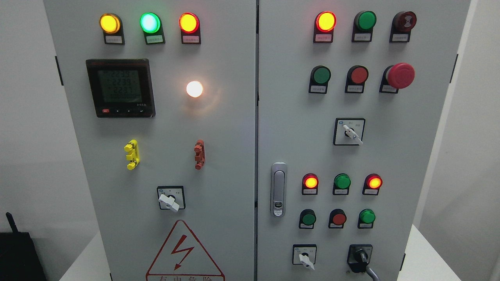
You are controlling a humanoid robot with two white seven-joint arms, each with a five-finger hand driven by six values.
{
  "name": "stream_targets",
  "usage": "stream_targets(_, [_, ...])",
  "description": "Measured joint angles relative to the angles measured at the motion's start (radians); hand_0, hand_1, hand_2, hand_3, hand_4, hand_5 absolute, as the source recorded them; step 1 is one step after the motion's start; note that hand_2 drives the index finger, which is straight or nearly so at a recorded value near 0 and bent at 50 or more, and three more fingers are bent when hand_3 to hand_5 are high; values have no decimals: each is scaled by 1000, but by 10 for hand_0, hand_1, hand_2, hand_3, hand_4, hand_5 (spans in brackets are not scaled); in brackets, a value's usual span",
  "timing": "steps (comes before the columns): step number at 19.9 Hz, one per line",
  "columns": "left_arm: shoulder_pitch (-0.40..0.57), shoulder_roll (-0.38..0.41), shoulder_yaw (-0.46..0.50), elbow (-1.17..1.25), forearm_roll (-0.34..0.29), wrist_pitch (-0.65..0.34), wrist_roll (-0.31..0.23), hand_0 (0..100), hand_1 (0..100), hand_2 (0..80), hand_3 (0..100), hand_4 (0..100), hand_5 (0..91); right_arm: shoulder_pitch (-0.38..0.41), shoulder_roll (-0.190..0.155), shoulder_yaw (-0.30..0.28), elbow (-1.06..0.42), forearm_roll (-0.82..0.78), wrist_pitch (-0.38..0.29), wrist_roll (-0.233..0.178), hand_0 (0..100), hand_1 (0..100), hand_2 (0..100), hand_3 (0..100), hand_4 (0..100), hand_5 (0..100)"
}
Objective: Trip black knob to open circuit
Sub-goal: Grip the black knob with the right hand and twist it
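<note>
A grey electrical cabinet fills the head view. The black knob (359,258) is a rotary switch at the bottom right of the right door (297,117), on a black plate, with a grey handle running down from it. Its handle points roughly downward. Neither of my hands shows anywhere in the picture.
White-handled selector switches sit on the panel (306,260), (352,134), (169,201). A red mushroom stop button (400,75) sticks out at upper right. A silver door latch (278,189) is mid-cabinet. Lit lamps and a meter (120,88) are above. A black box (17,253) stands lower left.
</note>
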Motion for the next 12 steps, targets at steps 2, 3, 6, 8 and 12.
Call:
stream_targets(2, [0, 0, 0, 0, 0, 0, 0, 120, 389, 0, 0, 0, 0, 0, 0, 3, 0, 0, 0, -1, 0, 0, 0, 1000, 1000, 1000])
stream_targets(3, [0, 0, 0, 0, 0, 0, 0, 120, 389, 0, 0, 0, 0, 0, 0, 4, 0, 0, 0, -1, 0, 0, 0, 1000, 1000, 1000])
stream_targets(6, [0, 0, 0, 0, 0, 0, 0, 120, 389, 0, 0, 0, 0, 1, 0, 9, -1, 0, 0, -2, 0, 0, 0, 1000, 1000, 1000])
stream_targets(8, [0, 0, 0, 0, 0, 0, 0, 120, 389, 0, 0, 0, 0, 1, 1, 13, -1, 0, 0, -2, 0, 0, 0, 1000, 1000, 1000])
stream_targets(12, [0, 0, 0, 0, 0, 0, 0, 120, 389, 0, 0, 0, 0, 1, 1, 19, -1, 0, -1, -4, 0, 0, 0, 1000, 1000, 1000])
